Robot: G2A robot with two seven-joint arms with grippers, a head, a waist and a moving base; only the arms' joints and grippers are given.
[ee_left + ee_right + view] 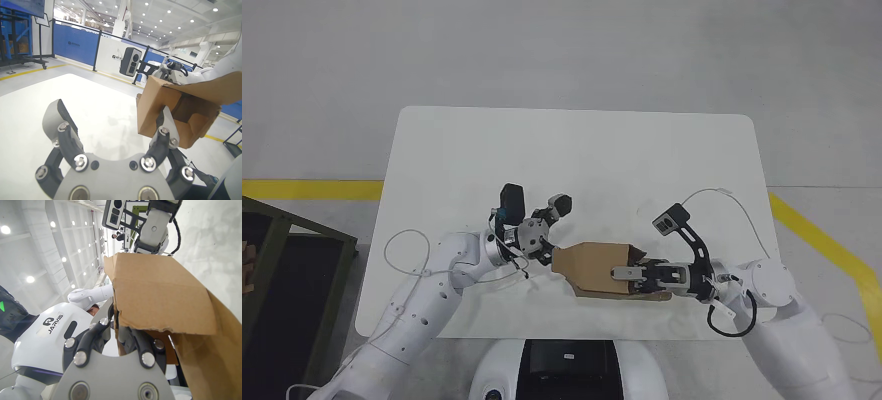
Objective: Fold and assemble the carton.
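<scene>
Holding: right gripper (115, 318) was clamped tight on one wall of the carton (587, 262).
Left gripper (113, 115): spread wide, gripping nothing; one finger (167, 117) lay against the carton's open end.
Carton: part-folded, over the white table (642, 150) near its front edge, between both grippers.

The carton (604, 268) is plain brown cardboard. The tabletop (642, 150) is plain white. The fingers (62, 113) of the left gripper (111, 105) are silver with black pads. The floor (542, 50) is pale grey, crossed by a yellow stripe (312, 188).
</scene>
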